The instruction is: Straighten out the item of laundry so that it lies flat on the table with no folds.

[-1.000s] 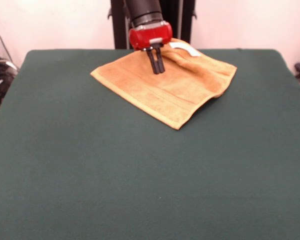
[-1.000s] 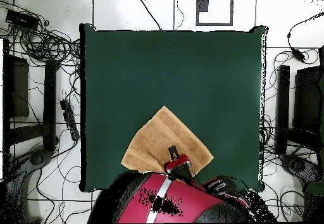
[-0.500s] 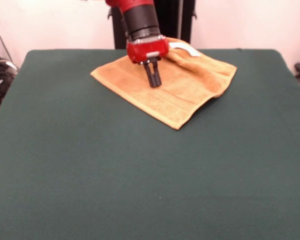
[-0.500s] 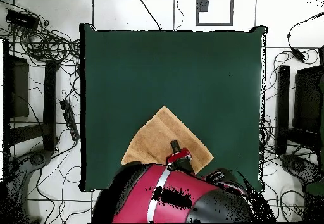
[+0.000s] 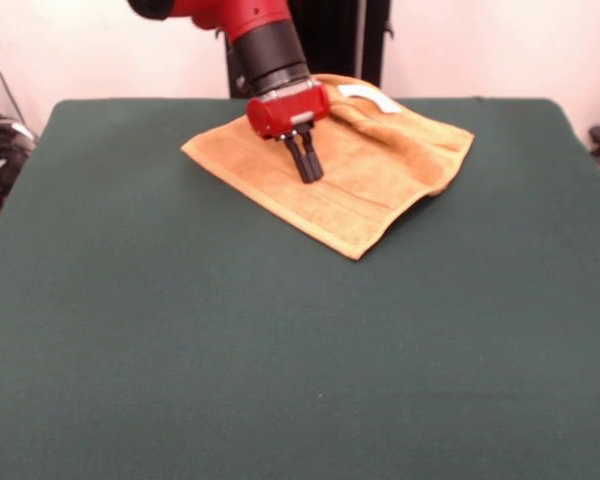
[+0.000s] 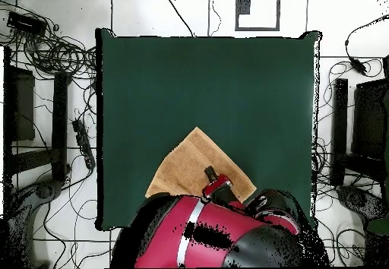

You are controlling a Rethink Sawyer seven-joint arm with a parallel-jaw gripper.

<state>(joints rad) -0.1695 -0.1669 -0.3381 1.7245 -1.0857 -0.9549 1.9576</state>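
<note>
The orange-tan towel lies at the table's far side in the front view, turned like a diamond. Its far right part is bunched into folds near the small white tag. The near corner lies flat on the dark green table. My gripper hangs tilted over the towel's left middle with its two black fingers together, shut and holding nothing. I cannot tell whether the tips touch the cloth. In the overhead view the towel lies near the table's bottom edge, and the gripper and red arm cover its lower corner.
The black pedestal stands just behind the towel. Cables and black equipment lie on the floor at both sides of the table. The towel sits close to the table's robot-side edge.
The gripper has moved down and a little toward the camera over the towel, and the arm now leans in from the left. The towel has kept its shape and place.
</note>
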